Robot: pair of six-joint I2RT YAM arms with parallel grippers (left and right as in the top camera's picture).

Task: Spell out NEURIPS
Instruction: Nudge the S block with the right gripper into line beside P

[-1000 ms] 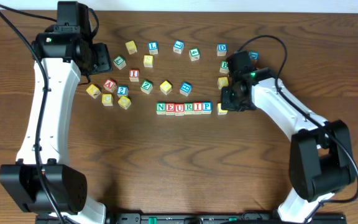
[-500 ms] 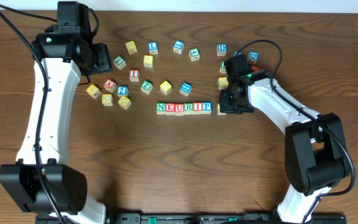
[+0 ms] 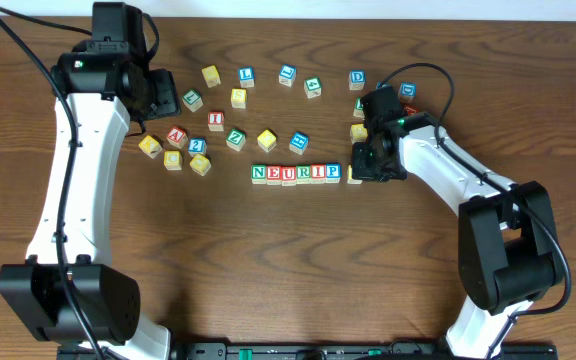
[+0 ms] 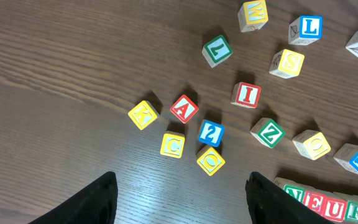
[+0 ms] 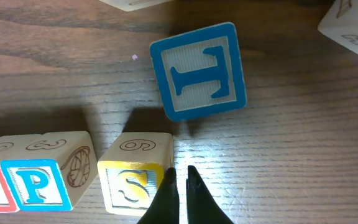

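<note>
NEURIPS cubes (image 3: 296,173): six sit touching in a row mid-bench (image 3: 268,260), reading N-E-U-R-I-P. The yellow S cube (image 5: 132,186) lies just right of the blue P cube (image 5: 39,183), with a slight gap. At its right edge the right gripper (image 5: 182,186) is pinched closed, gripping nothing. The left gripper (image 4: 182,202) is partly open and empty above the loose yellow K (image 4: 143,114), red A (image 4: 184,109) and blue 2 (image 4: 211,132).
</note>
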